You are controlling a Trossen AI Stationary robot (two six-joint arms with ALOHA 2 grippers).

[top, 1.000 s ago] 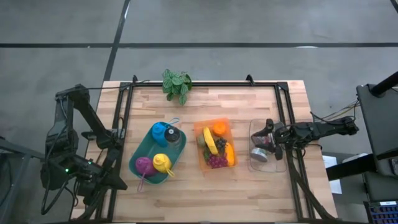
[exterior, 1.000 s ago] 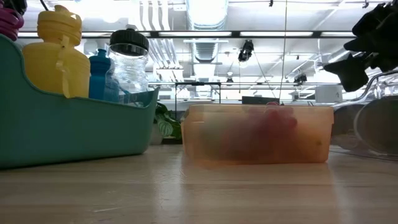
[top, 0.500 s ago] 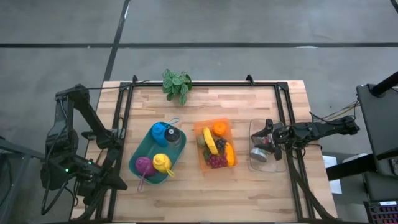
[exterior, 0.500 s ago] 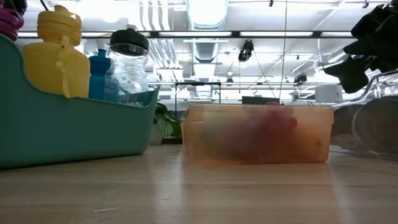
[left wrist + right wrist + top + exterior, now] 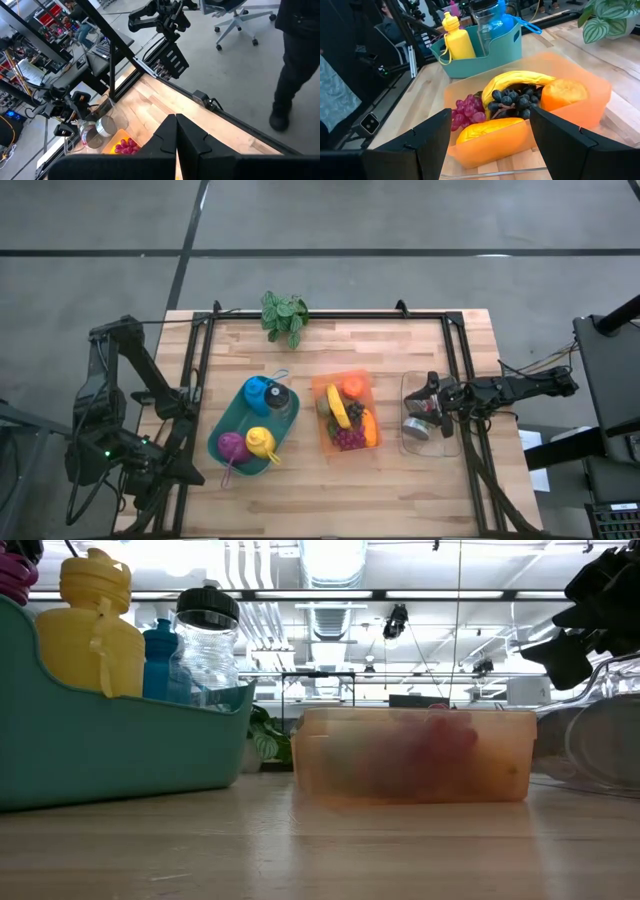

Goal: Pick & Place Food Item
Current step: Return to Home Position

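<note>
Movement: almost none in the last second; right gripper point(image 5: 430, 393) hovers over the transparent bin point(image 5: 446, 443), jaws wide apart.
Cargo: tuna can point(image 5: 416, 428) lies inside the bin.
Left gripper point(image 5: 176, 118): parked by the table's left edge, jaws together.
Homing: best to rise clear of the bin wall, then retract.

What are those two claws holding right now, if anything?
Nothing. The right gripper is open above the transparent bin; the left gripper is shut and empty.

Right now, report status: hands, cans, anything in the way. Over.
Right hand open over clear plastic bin. Left hand shut, at wooden table's left side. Round silver can in bin. Nothing obstructing.
</note>
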